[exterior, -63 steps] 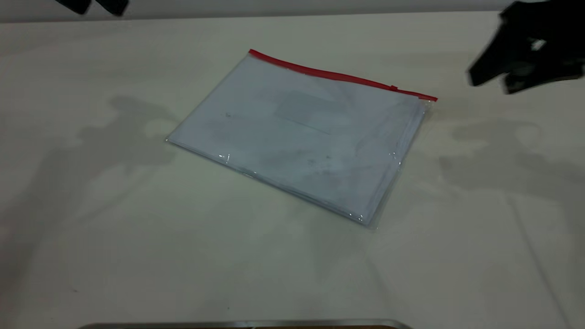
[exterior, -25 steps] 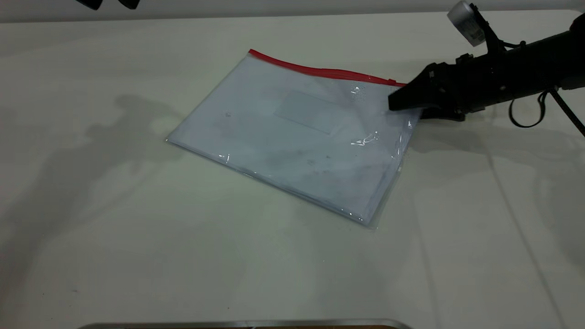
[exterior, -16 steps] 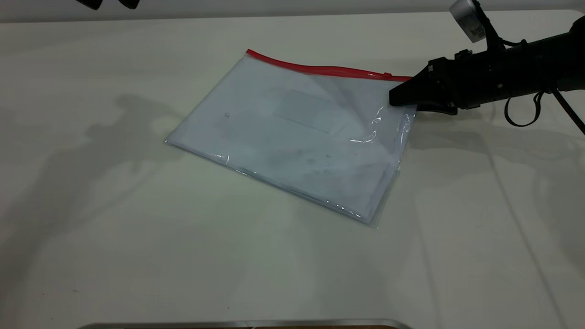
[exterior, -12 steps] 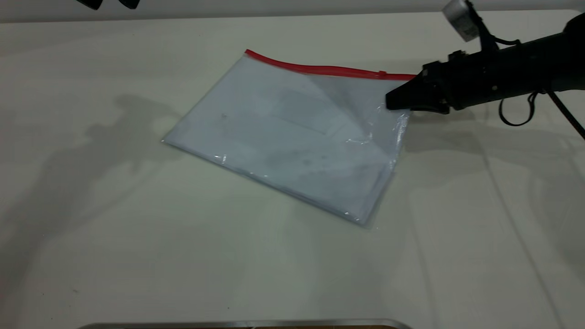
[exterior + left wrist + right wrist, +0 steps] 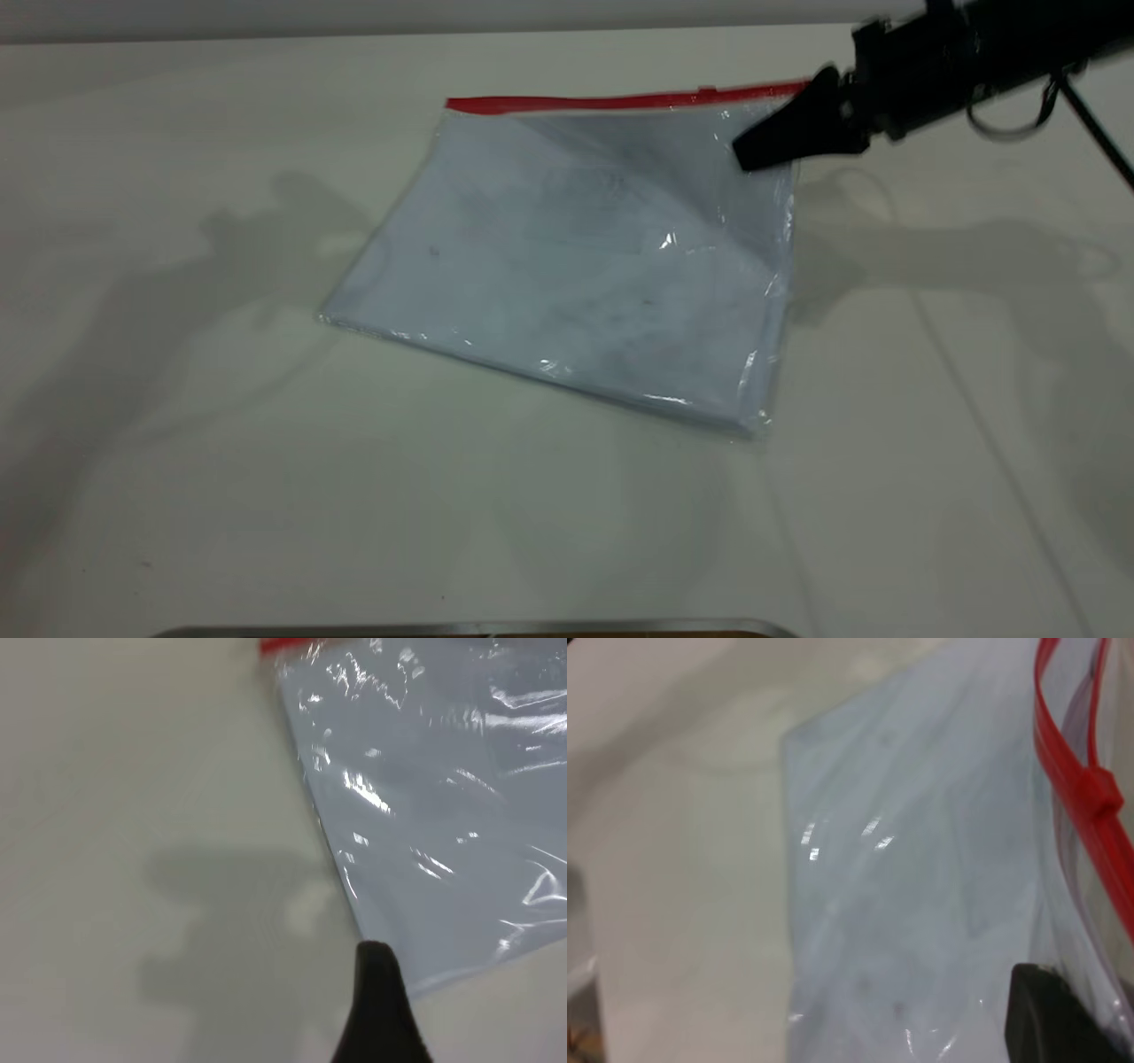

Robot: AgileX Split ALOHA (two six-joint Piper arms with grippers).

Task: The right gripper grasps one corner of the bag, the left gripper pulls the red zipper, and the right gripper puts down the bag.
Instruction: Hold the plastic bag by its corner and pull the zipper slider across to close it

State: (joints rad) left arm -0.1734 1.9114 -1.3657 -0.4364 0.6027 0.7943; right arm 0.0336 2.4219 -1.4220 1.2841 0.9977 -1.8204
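Observation:
The bag (image 5: 585,257) is a clear pouch with white sheets inside. Its near long edge rests on the table and its far edge is raised. The red zipper (image 5: 620,100) runs along the raised far edge, with its small slider tab (image 5: 706,89) near the right end. My right gripper (image 5: 764,151) is shut on the far right corner (image 5: 797,89) and holds it up. The right wrist view shows the bag (image 5: 921,859), the red strip (image 5: 1090,788) and one black fingertip (image 5: 1050,1019) pressed on the plastic. My left gripper (image 5: 381,1019) hovers beside the bag's left short edge (image 5: 328,833); it is out of the exterior view.
The pale table (image 5: 177,443) spreads all round the bag. A metal strip (image 5: 478,629) lies along the near edge. The right arm's black cable (image 5: 1094,133) hangs at the far right.
My right gripper came in, shut on the far right corner and lifted it up and back. The red edge rose and the bag tilted. The left gripper left the exterior view's top.

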